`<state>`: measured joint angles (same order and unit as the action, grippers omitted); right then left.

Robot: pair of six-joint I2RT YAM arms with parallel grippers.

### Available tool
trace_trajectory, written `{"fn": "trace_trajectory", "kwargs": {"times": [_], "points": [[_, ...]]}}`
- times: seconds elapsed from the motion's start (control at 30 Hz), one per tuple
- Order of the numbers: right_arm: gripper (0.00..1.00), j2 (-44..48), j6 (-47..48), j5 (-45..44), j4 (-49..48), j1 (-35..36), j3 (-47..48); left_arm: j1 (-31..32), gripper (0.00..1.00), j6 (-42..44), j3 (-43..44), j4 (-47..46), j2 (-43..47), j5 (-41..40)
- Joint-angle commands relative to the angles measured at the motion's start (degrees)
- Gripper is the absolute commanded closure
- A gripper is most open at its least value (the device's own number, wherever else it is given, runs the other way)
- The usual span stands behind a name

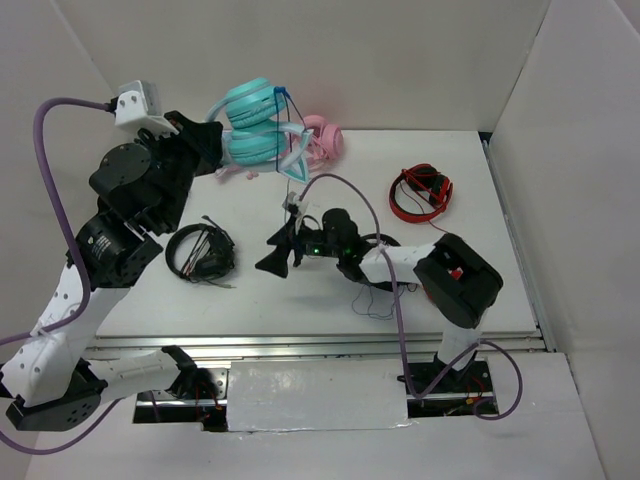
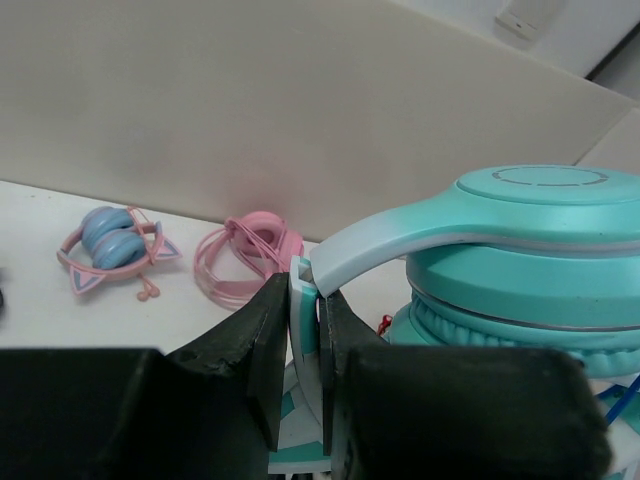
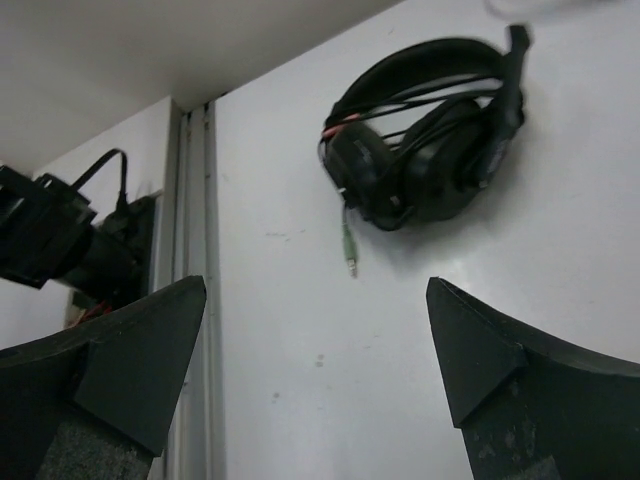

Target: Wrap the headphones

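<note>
Currently | left gripper pinched on the pale headband of the headphones, aloft over the table's far edge | right gripper spread wide, empty, over mid-table | I judge: light, stiff band, limp cable; take the cable low.

headphones cut off at right edge, pink pair partly hidden behind them

Robotics lab, by the look of it, a purpose-built test cell: a white counter boxed in by plain white panels at its far and side edges, two robot arms bolted along the near edge, purple cables looping free, bare metal rail up front.
</note>
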<state>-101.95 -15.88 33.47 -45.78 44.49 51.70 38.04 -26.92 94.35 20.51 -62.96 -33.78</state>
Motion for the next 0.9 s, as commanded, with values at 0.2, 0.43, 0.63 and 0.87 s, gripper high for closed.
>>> {"fn": "trace_trajectory", "kwargs": {"times": [0.2, 0.43, 0.63, 0.87], "points": [[0.0, 12.5, -6.3, -29.6, -1.2, -1.1, -14.2, 0.1, 1.0, 0.6, -3.4, -9.9, 3.3, -8.6], [0.0, 28.8, -3.9, -60.1, 14.8, -4.5, -14.5, -0.5, 1.0, -0.5, -6.8, -10.5, 3.6, -10.6], [0.0, 29.8, 0.3, -69.9, 22.2, -6.6, -12.0, -0.9, 1.0, -0.8, -7.9, -12.0, 3.8, -9.8], [0.0, 39.6, 12.4, -48.8, 9.1, -5.6, -26.6, -1.5, 1.0, -0.9, -5.2, -11.1, 0.9, -11.0]]}}
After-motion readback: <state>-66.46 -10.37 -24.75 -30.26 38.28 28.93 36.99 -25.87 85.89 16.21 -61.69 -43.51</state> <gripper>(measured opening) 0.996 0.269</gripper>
